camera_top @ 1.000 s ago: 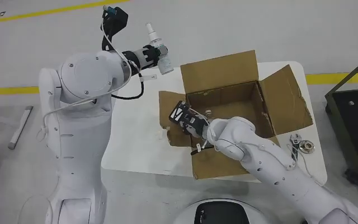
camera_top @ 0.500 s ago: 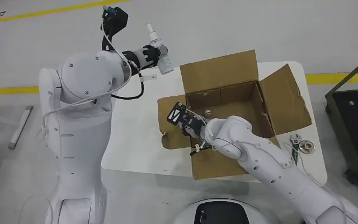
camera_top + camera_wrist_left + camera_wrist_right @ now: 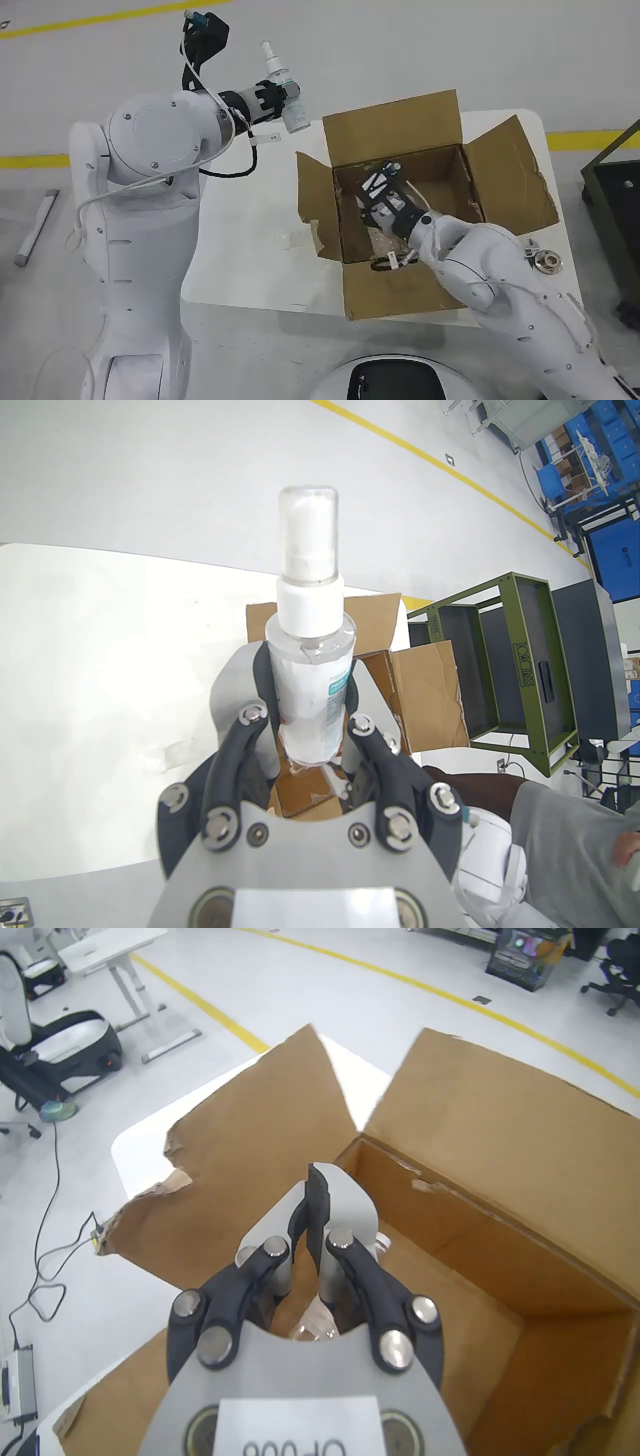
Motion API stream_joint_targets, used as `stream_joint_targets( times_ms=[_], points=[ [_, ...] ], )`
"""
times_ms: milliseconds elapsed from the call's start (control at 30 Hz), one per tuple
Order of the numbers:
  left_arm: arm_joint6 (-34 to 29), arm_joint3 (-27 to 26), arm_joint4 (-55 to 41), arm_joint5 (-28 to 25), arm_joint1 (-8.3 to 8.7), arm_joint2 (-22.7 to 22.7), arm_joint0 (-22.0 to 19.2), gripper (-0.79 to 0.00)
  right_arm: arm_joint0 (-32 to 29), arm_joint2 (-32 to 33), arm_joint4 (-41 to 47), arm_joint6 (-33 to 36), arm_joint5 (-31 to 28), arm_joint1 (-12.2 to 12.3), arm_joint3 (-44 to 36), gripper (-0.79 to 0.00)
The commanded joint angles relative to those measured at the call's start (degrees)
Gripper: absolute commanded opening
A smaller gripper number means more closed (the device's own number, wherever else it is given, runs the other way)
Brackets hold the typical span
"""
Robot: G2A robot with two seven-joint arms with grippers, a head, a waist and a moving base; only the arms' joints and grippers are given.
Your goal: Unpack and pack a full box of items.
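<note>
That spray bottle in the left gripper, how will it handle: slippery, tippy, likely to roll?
Probably slick: the bottle is smooth clear plastic with a glossy label, so the left gripper clamping its body makes sense. Likely tippy if stood up, being tall and narrow with a long cap on top. Laid down, its round body would probably roll.

The white table (image 3: 250, 225) bears the open cardboard box (image 3: 395, 125), with a small clear scrap (image 3: 290, 240) beside it.
</note>
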Motion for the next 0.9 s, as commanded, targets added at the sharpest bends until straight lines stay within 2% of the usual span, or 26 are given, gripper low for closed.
stream_joint_targets(
  times_ms=[0,167,367,400,567,667,767,867],
  points=[
    [0.00,0.00,0.00,0.00,0.00,0.00,0.00,-0.785,-2.64,3.65,-1.50,-0.98,-0.07,0.54,-2.80,-0.785],
    [0.00,0.00,0.00,0.00,0.00,0.00,0.00,-0.785,-9.61,14.05,-1.73,-4.08,0.70,1.66,-8.41,-0.785],
    [0.00,0.00,0.00,0.00,0.00,0.00,0.00,-0.785,-17.40,27.34,3.22,-8.09,0.72,2.49,-11.09,-0.785],
    [0.85,-0.27,-1.56,-0.87,-0.14,0.66,1.06,-0.785,-18.48,29.18,3.96,-8.50,0.62,2.59,-11.30,-0.785],
    [3.15,1.20,-9.95,-2.32,-1.56,6.97,2.10,-0.785,-22.25,35.65,7.36,-10.74,0.49,2.85,-12.04,-0.785],
    [3.96,4.23,-12.97,-2.26,-2.66,12.06,1.31,-0.785,-23.63,38.37,9.41,-11.88,0.85,2.91,-12.60,-0.785],
    [4.66,7.93,-16.31,-1.18,-3.74,15.76,0.51,-0.785,-24.64,40.12,10.71,-12.42,0.32,3.01,-13.15,-0.785],
    [3.41,10.75,-19.97,-2.34,-4.70,19.11,-0.10,-0.785,-25.18,41.12,12.09,-12.96,0.14,3.08,-13.55,-0.785]
  ],
)
